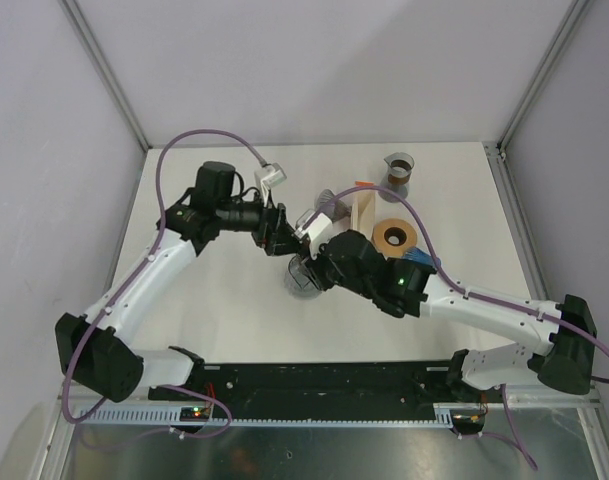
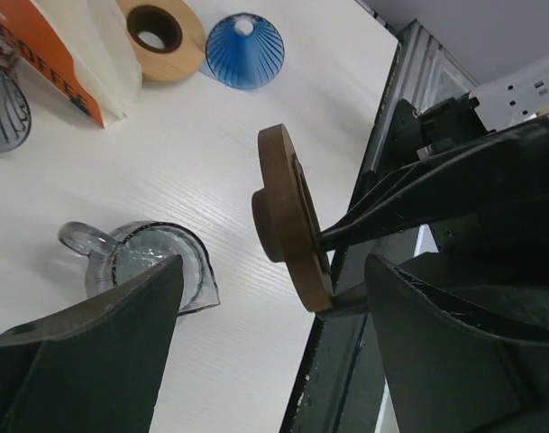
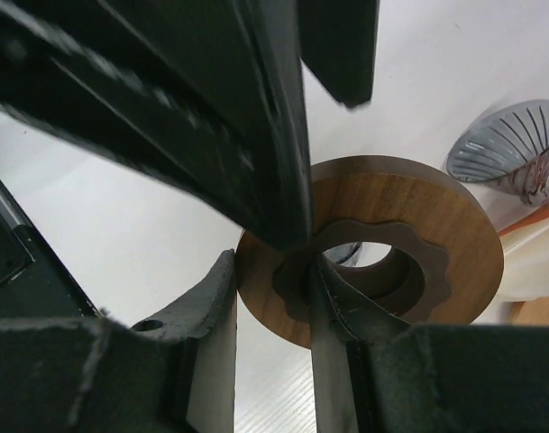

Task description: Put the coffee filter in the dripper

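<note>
Two arms meet over the middle of the counter [image 2: 211, 135]. From the left, the left pincer [image 2: 274, 280] stands wide, its fingers flanking a wooden ring [image 2: 288, 225] without closing on it, apparently posed to take or steady it. The ring hangs edge-on in the air, near the glass jug [image 2: 152, 266] that sits on the counter below. From the right, the right pincer [image 3: 272, 280] grips the ring narrowly by its rim, one finger through the centre hole and the other outside. That hold leaves the rest of the ring free for the other arm.

The coffee filter is in neither pincer. It appears to lie in the orange-labelled filter pack [image 2: 71, 68], far and right of the meeting point and well apart from the glass jug. A grey ribbed dripper [image 2: 4, 99] sits left of the pack. A second wooden ring [image 2: 188, 41] and a blue dripper [image 2: 244, 50] sit to the pack's right, with a small beaker [image 1: 399, 170] farther back. Both arms and the held ring crowd the space over the glass jug.
</note>
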{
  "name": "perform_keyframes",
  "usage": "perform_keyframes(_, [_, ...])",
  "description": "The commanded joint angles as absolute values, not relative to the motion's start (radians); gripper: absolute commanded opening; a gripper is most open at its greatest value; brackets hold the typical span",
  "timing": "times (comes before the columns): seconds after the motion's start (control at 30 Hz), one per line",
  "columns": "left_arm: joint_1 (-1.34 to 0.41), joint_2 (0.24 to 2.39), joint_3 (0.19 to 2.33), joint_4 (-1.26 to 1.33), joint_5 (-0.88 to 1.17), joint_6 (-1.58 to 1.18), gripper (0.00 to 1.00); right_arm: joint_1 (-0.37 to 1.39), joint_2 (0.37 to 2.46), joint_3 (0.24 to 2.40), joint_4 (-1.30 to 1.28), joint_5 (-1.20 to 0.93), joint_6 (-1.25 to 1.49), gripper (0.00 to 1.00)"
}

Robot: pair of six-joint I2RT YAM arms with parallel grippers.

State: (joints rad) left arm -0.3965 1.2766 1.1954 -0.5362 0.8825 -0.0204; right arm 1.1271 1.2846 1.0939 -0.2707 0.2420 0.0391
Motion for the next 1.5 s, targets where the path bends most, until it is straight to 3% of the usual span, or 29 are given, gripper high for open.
perform_keyframes(0.0, [-0.438, 1.302, 1.224, -0.549, 0.859, -0.034, 0.85, 1.122, 1.298, 1.164, -0.204, 0.212, 0.005, 0.00])
perform_keyframes(0.1, [-0.468, 1.311, 1.224, -0.549, 0.835, -0.024, 0.84, 1.119, 1.306, 1.170, -0.203, 0.200, 0.005, 0.00])
perform_keyframes(0.2, [-0.477, 1.321, 1.219, -0.549, 0.808, -0.020, 0.70, 1.118, 1.305, 1.173, -0.201, 0.193, 0.004, 0.00])
perform_keyframes(0.4, [-0.477, 1.342, 1.216, -0.549, 0.820, -0.026, 0.09, 1.087, 1.295, 1.173, -0.207, 0.163, 0.004, 0.00])
perform_keyframes(0.47, [-0.477, 1.350, 1.217, -0.549, 0.830, -0.028, 0.03, 1.075, 1.292, 1.173, -0.209, 0.153, 0.004, 0.00])
perform_keyframes(0.53, [-0.476, 1.358, 1.217, -0.548, 0.831, -0.026, 0.01, 1.065, 1.287, 1.173, -0.213, 0.144, 0.005, 0.00])
perform_keyframes(0.6, [-0.467, 1.365, 1.217, -0.549, 0.830, -0.021, 0.00, 1.050, 1.277, 1.173, -0.222, 0.124, 0.014, 0.15])
perform_keyframes(0.73, [-0.401, 1.389, 1.229, -0.549, 0.830, -0.014, 0.00, 1.009, 1.235, 1.173, -0.251, 0.036, 0.050, 0.57])
perform_keyframes(0.87, [-0.326, 1.410, 1.239, -0.549, 0.818, -0.004, 0.00, 0.987, 1.168, 1.182, -0.284, -0.079, 0.086, 0.75])
perform_keyframes(1.03, [-0.276, 1.401, 1.237, -0.549, 0.865, 0.029, 0.00, 0.824, 1.123, 1.189, -0.321, -0.186, 0.195, 0.78])
perform_keyframes(1.23, [-0.271, 1.343, 1.215, -0.550, 0.894, 0.062, 0.00, 0.616, 1.215, 1.189, -0.280, -0.457, 0.243, 0.89])
perform_keyframes(1.37, [-0.270, 1.295, 1.188, -0.549, 0.990, 0.102, 0.00, 0.597, 1.276, 1.188, -0.218, -0.526, 0.198, 0.81])
perform_keyframes(1.47, [-0.270, 1.283, 1.181, -0.553, 1.072, 0.107, 0.00, 0.599, 1.313, 1.189, -0.172, -0.610, 0.194, 0.65])
